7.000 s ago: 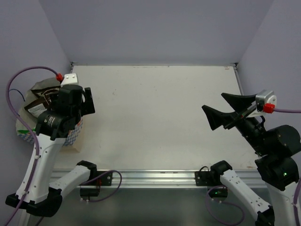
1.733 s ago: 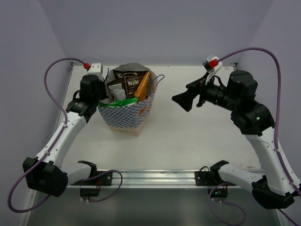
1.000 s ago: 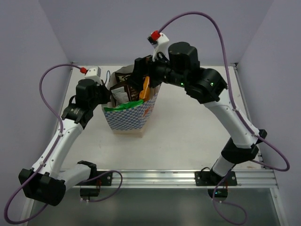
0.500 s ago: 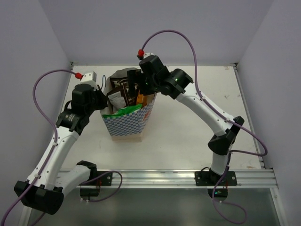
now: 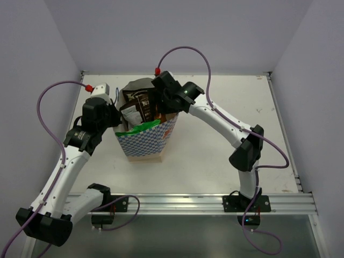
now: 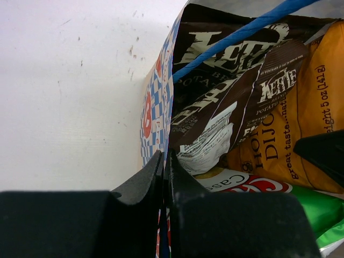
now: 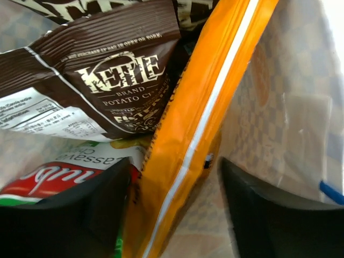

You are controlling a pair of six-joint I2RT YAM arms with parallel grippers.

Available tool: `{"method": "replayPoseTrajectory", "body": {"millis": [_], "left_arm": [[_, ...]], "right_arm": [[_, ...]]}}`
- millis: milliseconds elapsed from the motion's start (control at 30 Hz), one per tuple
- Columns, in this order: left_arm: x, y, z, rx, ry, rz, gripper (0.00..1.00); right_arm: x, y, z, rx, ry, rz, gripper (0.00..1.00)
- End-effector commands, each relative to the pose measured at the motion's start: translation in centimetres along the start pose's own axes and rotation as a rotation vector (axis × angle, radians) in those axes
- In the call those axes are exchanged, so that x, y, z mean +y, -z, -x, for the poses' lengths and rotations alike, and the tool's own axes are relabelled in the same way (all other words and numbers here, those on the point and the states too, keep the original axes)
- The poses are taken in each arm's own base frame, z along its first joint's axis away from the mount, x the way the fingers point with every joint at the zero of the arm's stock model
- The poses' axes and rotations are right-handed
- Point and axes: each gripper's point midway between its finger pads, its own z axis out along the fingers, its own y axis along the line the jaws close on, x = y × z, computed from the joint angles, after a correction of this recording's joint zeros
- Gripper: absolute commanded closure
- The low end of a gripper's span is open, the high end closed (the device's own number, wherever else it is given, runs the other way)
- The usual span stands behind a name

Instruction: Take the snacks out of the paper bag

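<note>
The blue-and-white checked paper bag (image 5: 148, 141) stands upright at the table's left middle. My left gripper (image 5: 116, 115) is shut on the bag's left rim (image 6: 156, 102), pinching the paper wall. Inside lie the snacks: two dark brown packets (image 7: 118, 70), an orange packet (image 7: 199, 123) standing on edge, and a green-and-white chip bag (image 5: 141, 128). My right gripper (image 7: 174, 162) reaches down into the bag's mouth. It is open, with one finger on each side of the orange packet. The left finger is close against the packet and a gap shows on the right.
A thin blue string handle (image 6: 242, 35) crosses the brown packets. The bag's cream inner wall (image 7: 279, 97) is right beside my right finger. The white table (image 5: 226, 107) stretches to the right, with purple walls behind and a metal rail (image 5: 177, 201) at the near edge.
My right gripper has sunk deeper into the bag and its jaws have narrowed around the orange packet. The left gripper has closed on the rim.
</note>
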Motion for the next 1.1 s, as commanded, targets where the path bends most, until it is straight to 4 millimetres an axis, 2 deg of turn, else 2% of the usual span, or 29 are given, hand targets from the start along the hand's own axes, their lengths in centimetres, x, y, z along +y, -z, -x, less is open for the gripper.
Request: {"method": "replayPoseTrajectory", "body": {"millis": [0,67,100,167,200,300,467,533,700,733,767,833,867,933,967,1033,1067], "left_arm": [[0.1,0.3,0.2,-0.014,-0.028,-0.002,0.96],[0.2,0.2,0.1,-0.011,-0.039,0.000,0.94],[0.2,0.2,0.1,-0.010,-0.044,0.001,0.94],[0.3,0.2,-0.1,-0.007,-0.049,0.002,0.93],[0.3,0.2,-0.1,-0.009,-0.050,0.001,0.93],[0.4,0.1,-0.3,-0.009,-0.053,0.003,0.93],[0.3,0.1,-0.1,-0.016,-0.055,-0.001,0.93],[0.4,0.1,0.0,-0.019,-0.055,0.004,0.92],[0.7,-0.1,0.2,-0.025,-0.058,0.025,0.93],[0.7,-0.2,0.2,-0.023,-0.059,0.027,0.93],[0.8,-0.2,0.2,-0.021,-0.061,0.030,0.93],[0.8,-0.3,0.1,-0.019,-0.059,0.030,0.92],[0.8,-0.3,0.1,-0.018,-0.060,0.032,0.93],[1.0,-0.3,-0.1,-0.015,-0.059,0.038,0.93],[1.1,-0.3,-0.4,-0.006,-0.060,0.042,0.93],[1.1,-0.2,-0.6,0.002,-0.054,0.041,0.92],[1.2,-0.1,-0.9,0.013,-0.054,0.042,0.93]], "right_arm": [[0.3,-0.3,0.2,-0.008,-0.027,0.010,0.37],[0.4,0.0,0.5,-0.018,-0.026,0.017,0.49],[0.5,0.4,0.8,-0.028,-0.027,0.024,0.62],[0.9,1.6,1.7,-0.056,-0.024,0.048,0.74],[1.1,2.2,2.0,-0.066,-0.021,0.060,0.85],[2.0,5.1,3.9,-0.127,-0.023,0.120,0.98],[3.0,11.2,7.3,-0.260,-0.022,0.214,1.00],[3.3,14.3,8.8,-0.331,-0.018,0.261,1.00],[4.6,21.1,11.4,-0.474,0.010,0.405,1.00],[4.5,23.4,11.8,-0.523,0.021,0.434,1.00],[4.6,25.0,12.7,-0.580,0.022,0.459,1.00],[3.7,28.6,13.5,-0.684,0.036,0.475,1.00],[3.5,30.6,14.6,-0.763,0.035,0.491,1.00],[2.2,32.6,15.5,-0.856,0.043,0.450,1.00],[1.4,34.7,15.9,-0.915,0.041,0.444,1.00],[-0.3,36.9,17.2,-1.011,0.033,0.374,1.00],[-1.2,38.6,17.7,-1.068,0.021,0.352,1.00]]}}
